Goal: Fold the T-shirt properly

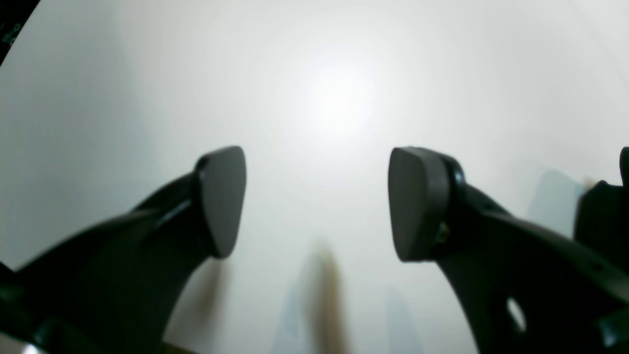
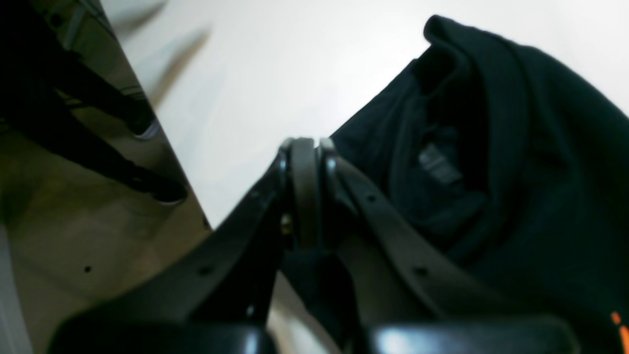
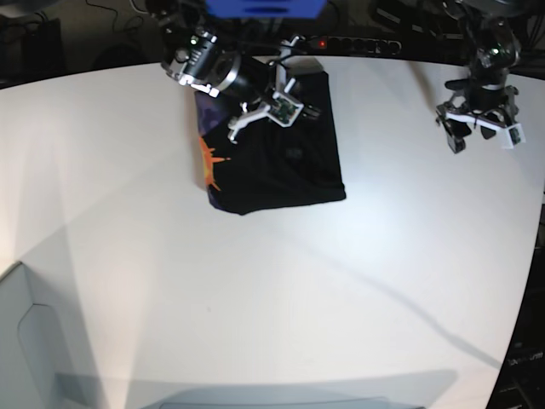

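The black T-shirt (image 3: 289,162) lies folded into a rough rectangle at the back middle of the white table (image 3: 255,290), with its orange print (image 3: 207,162) showing along its left edge. My right gripper (image 3: 291,61) is over the shirt's far edge. In the right wrist view this right gripper (image 2: 304,145) is shut, empty above the edge of the T-shirt (image 2: 540,147). A pale tag (image 2: 437,164) sits in the bunched cloth beside it. My left gripper (image 3: 481,128) hovers at the far right, well clear of the shirt. This left gripper (image 1: 317,201) is open over bare table.
The table's far edge (image 2: 172,147) runs close to my right fingertips, with floor and dark stand legs (image 2: 147,187) beyond it. A power strip (image 3: 358,43) lies behind the table. A grey box (image 3: 25,341) sits at the near left corner.
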You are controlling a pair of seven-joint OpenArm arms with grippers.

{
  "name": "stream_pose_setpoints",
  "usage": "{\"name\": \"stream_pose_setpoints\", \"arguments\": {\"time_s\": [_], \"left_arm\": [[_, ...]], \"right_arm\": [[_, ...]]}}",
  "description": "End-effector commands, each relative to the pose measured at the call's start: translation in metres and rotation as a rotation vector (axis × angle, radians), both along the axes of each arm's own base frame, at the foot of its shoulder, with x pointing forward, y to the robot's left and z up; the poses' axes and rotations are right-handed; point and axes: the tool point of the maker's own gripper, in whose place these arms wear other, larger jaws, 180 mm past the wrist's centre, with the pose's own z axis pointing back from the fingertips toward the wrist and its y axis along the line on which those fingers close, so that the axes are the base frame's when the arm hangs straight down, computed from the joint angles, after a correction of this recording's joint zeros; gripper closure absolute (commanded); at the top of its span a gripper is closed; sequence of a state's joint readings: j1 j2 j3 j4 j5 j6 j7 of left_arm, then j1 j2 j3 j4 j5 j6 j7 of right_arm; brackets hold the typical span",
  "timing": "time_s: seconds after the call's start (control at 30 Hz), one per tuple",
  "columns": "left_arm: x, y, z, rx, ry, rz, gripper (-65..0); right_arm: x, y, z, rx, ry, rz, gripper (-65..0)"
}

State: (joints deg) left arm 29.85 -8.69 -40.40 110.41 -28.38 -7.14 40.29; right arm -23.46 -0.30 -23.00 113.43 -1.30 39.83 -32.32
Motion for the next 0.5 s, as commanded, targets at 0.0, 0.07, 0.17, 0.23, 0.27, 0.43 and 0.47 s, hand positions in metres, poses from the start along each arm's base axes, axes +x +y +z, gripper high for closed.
{"name": "stream_pose_setpoints", "arguments": {"time_s": [0.0, 0.07, 0.17, 0.23, 0.27, 0.43, 0.47], "left_arm": [[0.004, 0.002, 0.011, 0.024, -0.033, -0.009, -43.7], [0.004, 0.002, 0.011, 0.024, -0.033, -0.009, -43.7], [0.004, 0.002, 0.011, 0.024, -0.033, -0.009, -43.7], [0.004, 0.002, 0.011, 0.024, -0.033, -0.009, -43.7], [0.004, 0.002, 0.011, 0.024, -0.033, -0.009, -43.7], [0.004, 0.001, 0.011, 0.024, -0.034, -0.011, -43.7], [0.004, 0.001, 0.011, 0.024, -0.034, -0.011, -43.7]], "right_arm": [[0.01, 0.0, 0.014, 0.038, -0.041, -0.014, 0.0], [0.014, -0.003, 0.013, 0.029, -0.048, -0.02, -5.2], [0.011, -0.008, 0.009, 0.012, -0.054, 0.001, -17.7], [0.011, -0.009, 0.009, 0.009, -0.055, 0.002, -24.7], [0.012, -0.01, 0.009, 0.007, -0.056, -0.001, -26.7], [0.017, -0.012, 0.01, 0.001, -0.069, -0.002, -29.6], [0.017, -0.012, 0.01, 0.001, -0.069, -0.002, -29.5]]}}
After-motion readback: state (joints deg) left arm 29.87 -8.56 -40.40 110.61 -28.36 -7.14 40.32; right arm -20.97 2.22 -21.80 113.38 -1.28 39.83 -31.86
